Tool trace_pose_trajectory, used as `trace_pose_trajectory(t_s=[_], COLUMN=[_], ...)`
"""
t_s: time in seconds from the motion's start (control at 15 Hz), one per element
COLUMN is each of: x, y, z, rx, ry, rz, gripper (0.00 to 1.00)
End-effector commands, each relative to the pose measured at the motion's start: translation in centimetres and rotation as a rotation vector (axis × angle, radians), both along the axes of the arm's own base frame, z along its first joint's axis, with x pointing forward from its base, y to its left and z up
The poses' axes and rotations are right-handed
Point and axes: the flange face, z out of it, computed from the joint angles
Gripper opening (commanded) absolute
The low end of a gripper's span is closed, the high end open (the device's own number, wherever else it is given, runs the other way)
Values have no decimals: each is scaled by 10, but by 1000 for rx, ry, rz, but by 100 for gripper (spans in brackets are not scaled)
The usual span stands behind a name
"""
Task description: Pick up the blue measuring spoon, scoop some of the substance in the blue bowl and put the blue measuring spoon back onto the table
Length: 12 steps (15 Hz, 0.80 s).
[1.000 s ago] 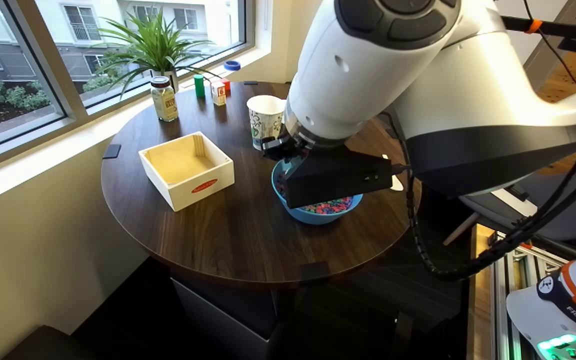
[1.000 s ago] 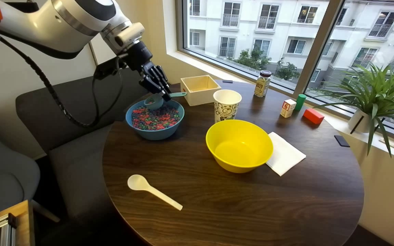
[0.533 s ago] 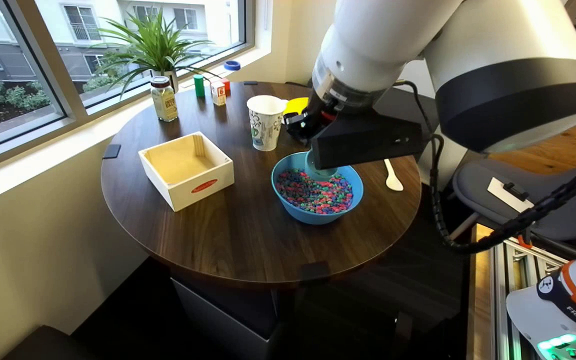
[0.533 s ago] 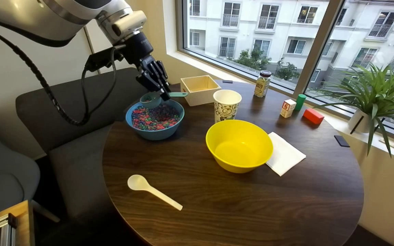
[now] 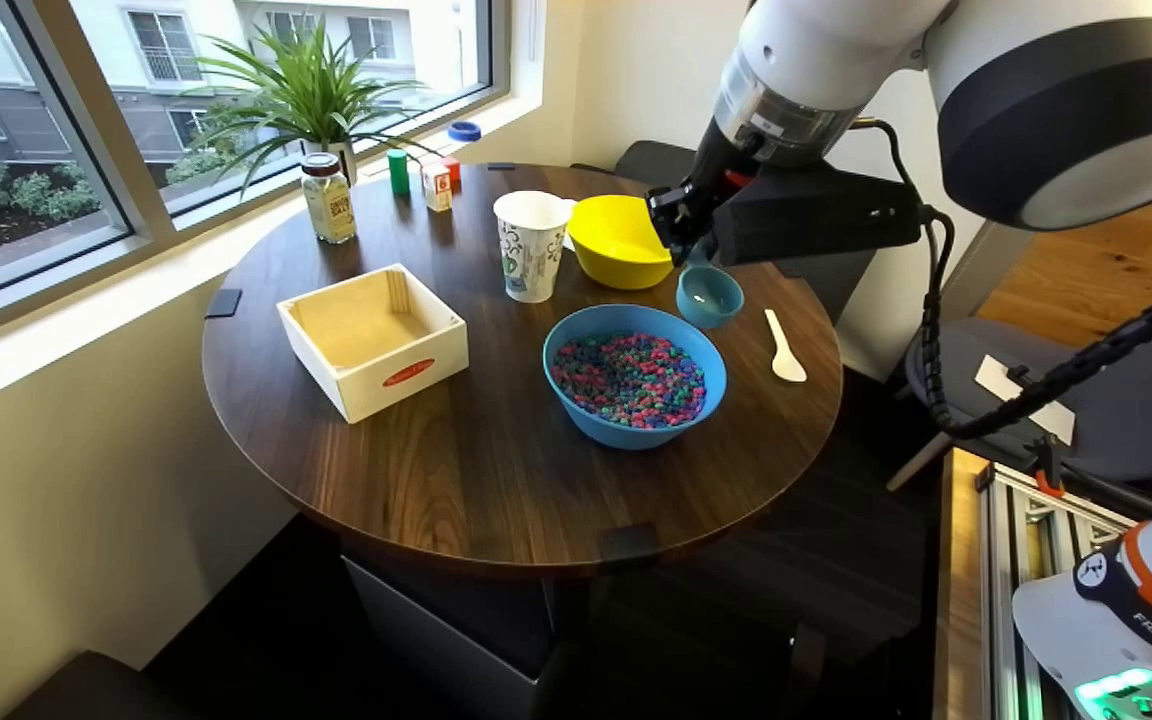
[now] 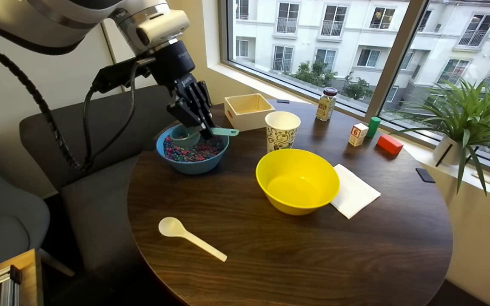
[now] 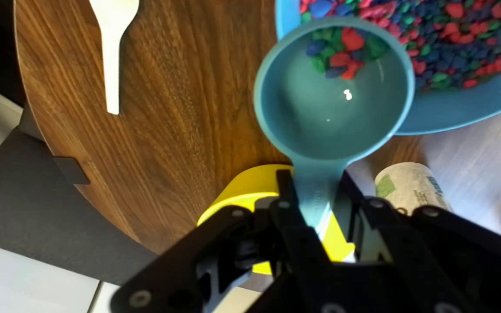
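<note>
The gripper [image 7: 315, 184] is drawn in narrow, pinching the handle of the blue measuring spoon [image 7: 326, 117], whose cup juts out ahead; a small clump of the substance [image 7: 341, 57] lies at the cup's outer end, most of the inside bare. Half a second ago that cup was seen over the blue bowl [image 5: 626, 437]; now, in an exterior view, it shows beyond the rim, aloft and apart from the table [image 5: 436, 470], toward the white spoon [image 5: 787, 362] — whether it hangs wholly clear of the bowl I cannot tell. To my eye the scooping is done, if lightly, and the carry back has begun; the setting-down is what remains, probably on the wood between the white spoon and the yellow bowl [image 5: 621, 270]; the cup should stay mouth-up on the way — a tip forward could spill the load.
</note>
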Motion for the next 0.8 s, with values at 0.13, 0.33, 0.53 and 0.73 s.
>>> trace_pose_trajectory(t_s=[0.13,0.33,0.53,0.73], x=[-6,-9,-5,1], y=[-25,-27,-35,-61], z=[2,1,-1,-7], rx=[-3,-4,-6,38], ry=[5,6,7,28], rz=[-16,-13,-40,-76], gripper=[26,26,6,6])
